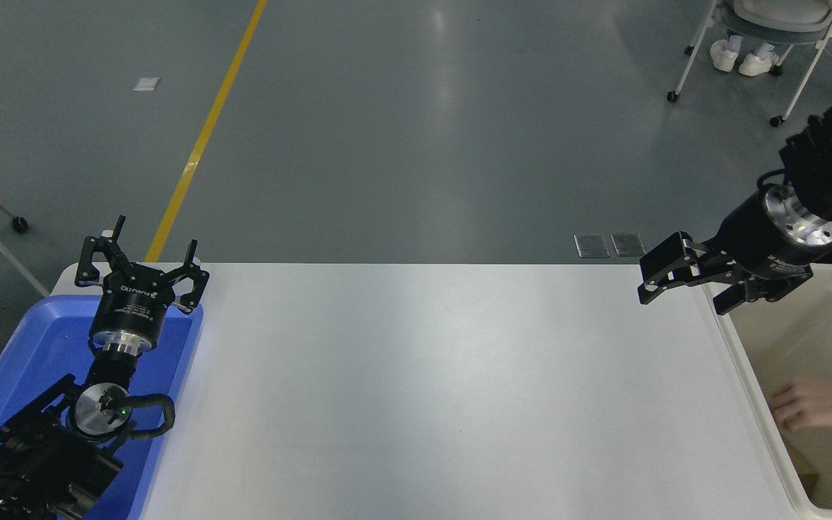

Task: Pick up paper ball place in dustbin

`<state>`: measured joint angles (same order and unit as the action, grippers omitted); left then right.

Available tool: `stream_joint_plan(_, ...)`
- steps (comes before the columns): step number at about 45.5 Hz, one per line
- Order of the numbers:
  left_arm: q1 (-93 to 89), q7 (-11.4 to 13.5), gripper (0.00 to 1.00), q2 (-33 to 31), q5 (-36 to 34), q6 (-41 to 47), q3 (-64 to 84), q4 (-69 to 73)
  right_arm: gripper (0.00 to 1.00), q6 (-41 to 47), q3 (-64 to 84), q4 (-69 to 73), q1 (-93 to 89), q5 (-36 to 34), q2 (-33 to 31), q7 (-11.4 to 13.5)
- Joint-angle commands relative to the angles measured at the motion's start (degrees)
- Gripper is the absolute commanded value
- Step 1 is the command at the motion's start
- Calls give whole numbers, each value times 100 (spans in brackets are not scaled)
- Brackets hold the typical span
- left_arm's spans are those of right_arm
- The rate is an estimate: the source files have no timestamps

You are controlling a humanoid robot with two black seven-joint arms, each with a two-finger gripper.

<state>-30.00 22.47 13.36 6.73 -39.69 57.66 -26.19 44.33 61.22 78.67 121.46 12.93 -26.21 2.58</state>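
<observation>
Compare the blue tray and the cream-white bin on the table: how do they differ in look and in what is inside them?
The blue tray is shallow and bright blue; the dustbin is deep, with smooth cream-white walls. The tray lies at the table's left end, with the parked left gripper above it; the dustbin stands at the right end, below the open, empty right gripper. A person's hand reaches into the dustbin; none reaches into the tray. Both are rectangular plastic containers.
</observation>
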Motion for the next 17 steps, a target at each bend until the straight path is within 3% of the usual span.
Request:
stream_joint_plan(1,3,3,100,0,3,14,0,0,100,67,496,491,799,-545,714,32)
stream_joint_plan(17,3,12,100,0,3,14,9,0,100,67,1164,1291,1802,-818,661,68)
